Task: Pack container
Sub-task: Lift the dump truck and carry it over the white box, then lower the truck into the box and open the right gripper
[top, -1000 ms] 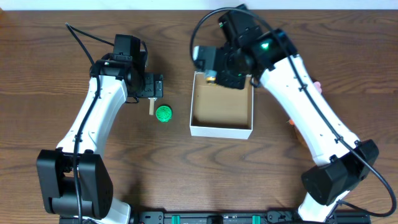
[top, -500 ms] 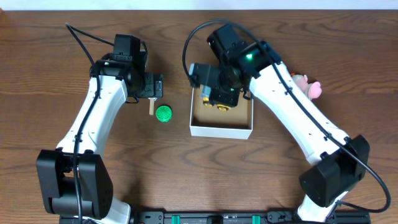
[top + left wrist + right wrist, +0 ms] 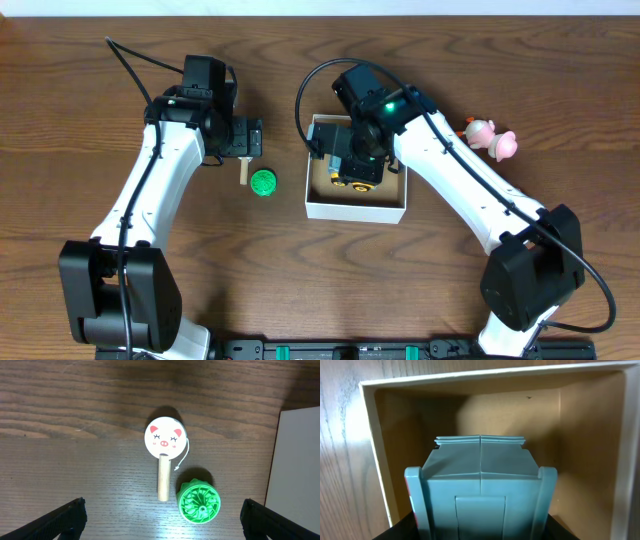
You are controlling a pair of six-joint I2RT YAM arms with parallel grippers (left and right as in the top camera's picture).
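1. Squarely in the middle of the wooden bench [image 3: 300, 290] sits the container [image 3: 356, 211]. It is a shallow square box with smooth white outer walls and matte tan cardboard inside.
2. Reaching into it from the far side, the right gripper [image 3: 350, 172] is closed onto a teal-grey toy [image 3: 480, 485]. The toy is hard plastic with an angular, stepped top, and the overhead view shows yellow wheels on it.
3. The right wrist view cuts off the toy's lower half, so I cannot tell whether it touches the box floor. From overhead, the arm covers the far part of the container's inside.
4. Left of the container, the left gripper [image 3: 162, 520] hangs wide open and empty. Its fingers are only dark tips at the frame's lower corners.
5. Below it lies a pig-faced disc [image 3: 164, 440] on a plain wooden stick, with a thin white string trailing from it. Just beside the stick is a green ridged toy [image 3: 199, 503], round and finned like a small mould.
6. A pink figure [image 3: 488, 137] lies on the bench right of the container, apart from it.
7. Against half a second ago, the right gripper has sunk further into the box. The pink figure is now fully uncovered, and the left arm and its toys are unchanged.
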